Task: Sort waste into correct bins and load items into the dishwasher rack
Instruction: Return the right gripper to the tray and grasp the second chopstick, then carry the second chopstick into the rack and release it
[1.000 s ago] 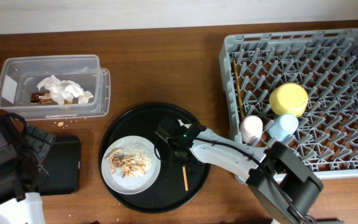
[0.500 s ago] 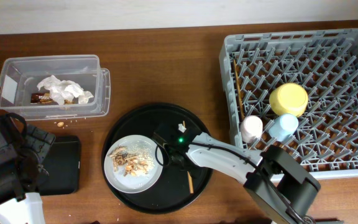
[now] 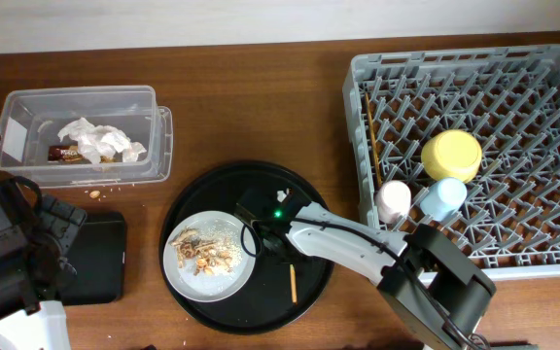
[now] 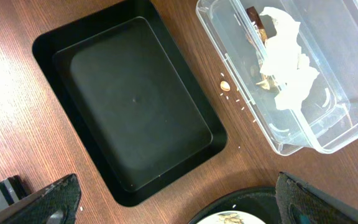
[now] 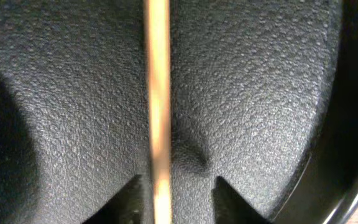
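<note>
My right gripper [image 3: 268, 243] is low over the round black tray, just right of the pale grey plate [image 3: 227, 282], which carries beige food crumbs [image 3: 202, 253]. In the right wrist view its jaws [image 5: 182, 186] stand narrowly apart around a wooden chopstick [image 5: 158, 93]. The stick touches the left finger, with a gap on the right. The chopstick [image 3: 292, 280] also shows overhead. My left gripper [image 4: 176, 186] is open and empty above the shallow black tray [image 4: 135, 99]. The clear tub [image 3: 163, 136] holds white tissue [image 3: 95, 139] and a snack wrapper [image 3: 61, 152].
The grey dishwasher rack [image 3: 358, 97] holds a yellow bowl [image 3: 451, 154], pink cup [image 3: 393, 199], light-blue cup [image 3: 445, 196] and another chopstick [image 3: 369, 131]. The round black tray [image 3: 202, 190] has a white scrap [image 3: 282, 196]. Crumbs [image 4: 225, 85] lie beside the tub.
The right gripper shifted slightly over the round tray. The chopstick slid a little right and down, then back. The plate moved slightly right. The left arm is still.
</note>
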